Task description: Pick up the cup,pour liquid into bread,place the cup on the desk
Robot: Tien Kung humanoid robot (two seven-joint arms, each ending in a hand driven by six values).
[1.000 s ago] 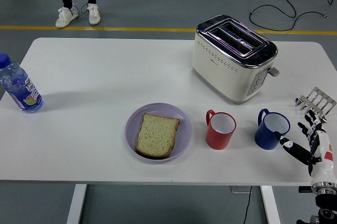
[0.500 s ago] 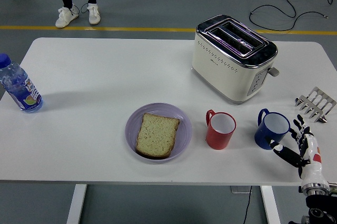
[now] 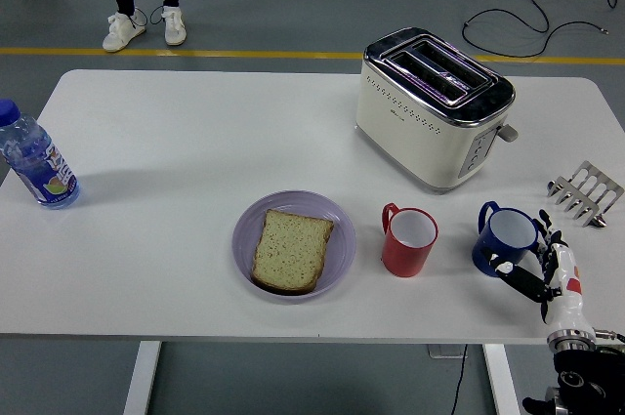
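A: Nearest in, what shows?
B: The right hand (image 3: 540, 270) at 5 o'clock, fingers spread wide, holding nothing, just beside the blue cup (image 3: 505, 239), thumb nearly touching its side.

A: And the cups?
B: The blue cup stands upright; a red cup (image 3: 408, 240) stands at its 9 o'clock, apart.

A: The bread?
B: The bread (image 3: 291, 250) lies on a purple plate (image 3: 337, 225), at 9 o'clock from the red cup.

A: Farther out?
B: A rack (image 3: 585, 191) at 3 o'clock, a bottle (image 3: 36, 161) at 9 o'clock, a toaster (image 3: 432, 106) at 1 o'clock on the table (image 3: 195, 132). A person's shoes (image 3: 144, 27) stand beyond at 11 o'clock.
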